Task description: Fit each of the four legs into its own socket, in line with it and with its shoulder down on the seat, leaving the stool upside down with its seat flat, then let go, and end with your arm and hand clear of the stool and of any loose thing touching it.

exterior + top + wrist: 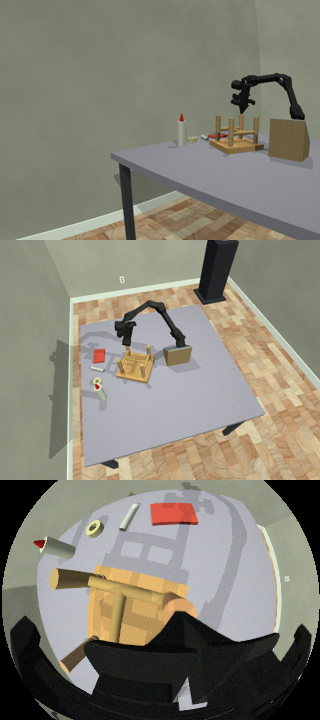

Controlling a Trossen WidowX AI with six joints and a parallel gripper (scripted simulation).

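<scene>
The wooden stool (pixel 134 366) lies upside down on the grey table, its square seat flat. Four legs stand upright from it, joined by crossbars; it also shows in the exterior view (pixel 235 134) and the wrist view (pixel 127 607). My gripper (pixel 126 343) is shut and empty. Its tips point down right at the top of the back left leg (pixel 127 351). In the exterior view the fingertips (pixel 241 112) meet the top of that leg (pixel 240 126). In the wrist view the leg's top (pixel 179 608) sits just ahead of the fingers.
A red flat block (pixel 99 355), a small white cylinder (pixel 97 368), a roll of tape (pixel 97 380) and a glue bottle with a red tip (pixel 100 391) lie left of the stool. The arm's wooden base box (pixel 177 356) stands to the right.
</scene>
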